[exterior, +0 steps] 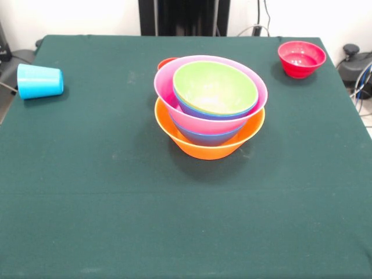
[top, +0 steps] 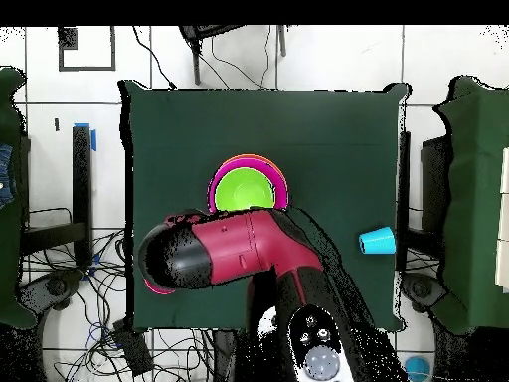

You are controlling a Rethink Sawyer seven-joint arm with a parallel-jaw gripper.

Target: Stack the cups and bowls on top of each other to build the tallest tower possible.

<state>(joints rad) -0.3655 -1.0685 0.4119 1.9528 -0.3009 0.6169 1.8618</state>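
A nested tower [exterior: 210,107] of glossy plastic bowls stood near the middle of the dark green cloth-covered table [exterior: 116,221]. Its base was the large orange bowl [exterior: 209,144]; a blue bowl [exterior: 206,135] sat in that, then the big pink bowl [exterior: 168,93], another blue rim, and the lime green bowl [exterior: 215,87] on top, tilted slightly. A bit of orange-red rim [exterior: 167,61] peeked out just behind the stack at eleven o'clock; I could not tell what it belonged to.

From the tower, the light blue plastic tumbler [exterior: 39,81] lay on its side well away at nine o'clock. The small red bowl [exterior: 301,58] stood upright at about two o'clock.

From above, the red and black arm [top: 234,254] reached across the table just beside the tower. Its gripper was hidden, so I could not tell how its jaws stood.
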